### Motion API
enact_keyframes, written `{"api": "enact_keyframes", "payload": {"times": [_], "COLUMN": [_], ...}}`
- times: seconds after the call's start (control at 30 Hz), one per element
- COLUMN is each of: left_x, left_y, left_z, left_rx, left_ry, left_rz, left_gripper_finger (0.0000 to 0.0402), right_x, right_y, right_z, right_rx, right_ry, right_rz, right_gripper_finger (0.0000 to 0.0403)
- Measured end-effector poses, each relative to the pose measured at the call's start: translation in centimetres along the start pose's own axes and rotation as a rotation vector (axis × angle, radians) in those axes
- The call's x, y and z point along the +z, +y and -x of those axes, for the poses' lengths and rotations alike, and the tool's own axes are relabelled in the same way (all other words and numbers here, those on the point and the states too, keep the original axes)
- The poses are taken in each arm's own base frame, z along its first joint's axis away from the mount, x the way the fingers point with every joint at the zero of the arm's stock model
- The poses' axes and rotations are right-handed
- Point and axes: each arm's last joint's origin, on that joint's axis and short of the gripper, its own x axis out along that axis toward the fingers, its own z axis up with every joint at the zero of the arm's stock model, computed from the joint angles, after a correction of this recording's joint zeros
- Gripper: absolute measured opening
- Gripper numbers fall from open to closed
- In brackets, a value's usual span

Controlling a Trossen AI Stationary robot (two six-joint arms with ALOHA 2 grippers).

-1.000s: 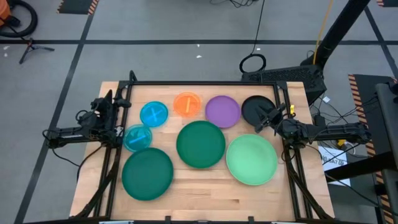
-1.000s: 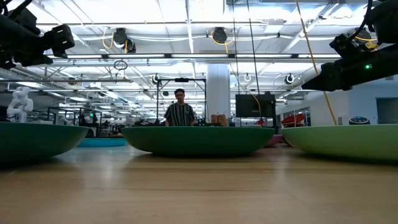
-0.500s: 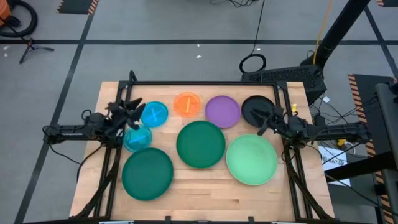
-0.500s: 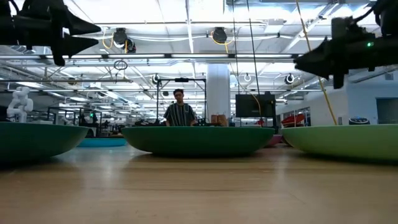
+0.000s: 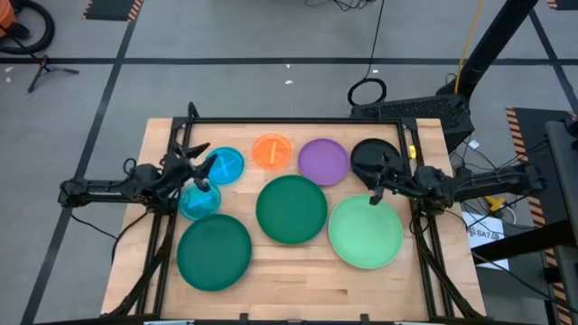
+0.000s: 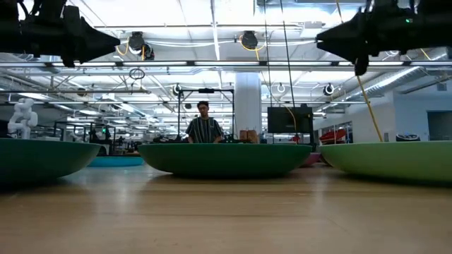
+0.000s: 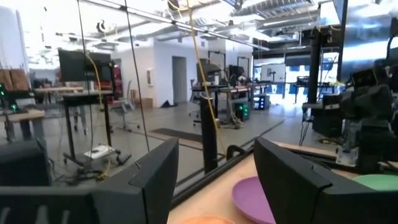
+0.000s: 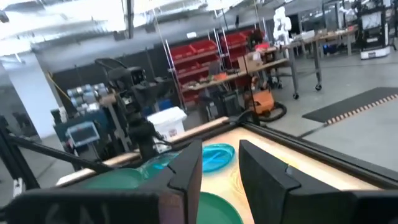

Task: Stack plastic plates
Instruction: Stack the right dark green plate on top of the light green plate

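Reaching inward, empty spread-fingered left gripper and right gripper hover above eight unstacked round plastic plates, ready for gathering.

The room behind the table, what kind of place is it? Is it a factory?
More likely a big robot lab or workshop. Behind the wooden table stand rows of workbenches, a white robot arm, red storage bins on metal shelves, and a person in a striped shirt under bright ceiling lights.

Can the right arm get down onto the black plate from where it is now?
Probably yes. The right gripper hangs with jaws open over the near edge of the black plate, beside the light green plate. Nothing lies on the black plate, and the left gripper is far off.
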Motion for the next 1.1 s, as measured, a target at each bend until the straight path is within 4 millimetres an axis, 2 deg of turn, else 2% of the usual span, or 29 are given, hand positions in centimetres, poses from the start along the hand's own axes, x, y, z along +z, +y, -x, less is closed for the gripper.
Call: {"api": "enact_keyframes", "payload": {"times": [0.17, 0.27, 0.4, 0.53, 0.6, 0.7, 0.77, 0.87, 0.97, 1.1], "left_x": [0.0, 0.0, -0.2, -0.9, -1.9, -3.4, -3.7, -3.6, -3.5, -3.5], "left_y": [0.0, 0.1, 0.0, -0.4, -0.7, -1.3, -1.5, -1.9, -2.2, -2.3], "left_z": [0.0, 0.0, 0.0, 0.1, 0.3, 0.9, 1.2, 1.4, 1.6, 1.8], "left_rx": [0.004, 0.025, 0.017, -0.055, -0.115, -0.185, -0.188, -0.215, -0.247, -0.244], "left_ry": [-0.002, 0.007, 0.024, 0.089, 0.183, 0.356, 0.403, 0.420, 0.427, 0.425], "left_rz": [-0.012, -0.032, 0.042, 0.152, 0.228, 0.331, 0.425, 0.513, 0.512, 0.510], "left_gripper_finger": [0.0214, 0.0214, 0.0214, 0.0214, 0.0214, 0.0214, 0.0214, 0.0214, 0.0214, 0.0214], "right_x": [1.0, 1.6, 4.1, 7.4, 8.1, 7.5, 6.6, 5.6, 4.3, 3.6], "right_y": [1.0, 1.4, 2.6, 4.1, 4.7, 5.5, 5.7, 5.7, 5.5, 5.6], "right_z": [-1.9, -2.9, -4.0, -5.3, -5.9, -6.8, -7.3, -7.7, -8.0, -8.3], "right_rx": [-0.045, -0.136, -0.169, -0.140, -0.114, -0.098, -0.104, -0.116, -0.128, -0.141], "right_ry": [0.112, 0.150, 0.193, 0.234, 0.286, 0.383, 0.426, 0.484, 0.574, 0.612], "right_rz": [0.002, -0.132, -0.273, -0.162, -0.077, 0.004, 0.014, 0.001, 0.009, -0.002], "right_gripper_finger": [0.0098, 0.0098, 0.0098, 0.0098, 0.0098, 0.0098, 0.0098, 0.0098, 0.0098, 0.0098]}}
